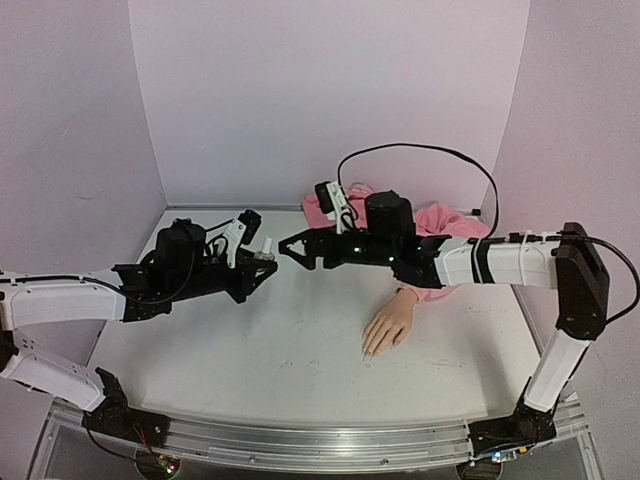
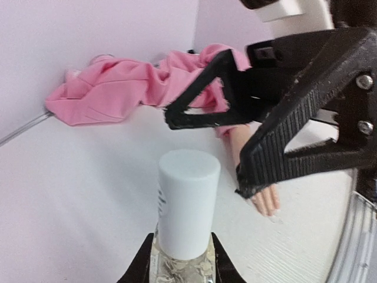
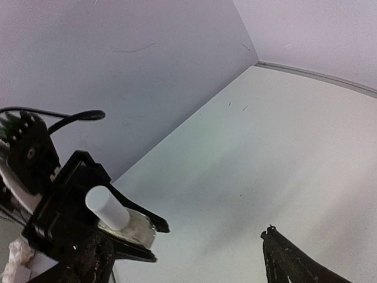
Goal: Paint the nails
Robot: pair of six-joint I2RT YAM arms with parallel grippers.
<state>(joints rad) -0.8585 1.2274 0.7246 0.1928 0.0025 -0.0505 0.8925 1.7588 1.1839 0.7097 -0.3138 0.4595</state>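
One bottle (image 2: pixel 187 203) in left end effector (image 2: pixel 181 262), nails (image 1: pixel 370 350) toward table edge (image 1: pixel 300 415)

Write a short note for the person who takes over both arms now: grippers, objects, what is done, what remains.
Left gripper: shut on the small clear bottle, held off the table, white cap on.
Right gripper: open, empty, tips near the cap.
Mannequin hand: palm down on the table, right side, wrist in the pink hoodie sleeve; nails pale, no paint visible.
Done: bottle picked up. To do: remove the cap, paint the nails.
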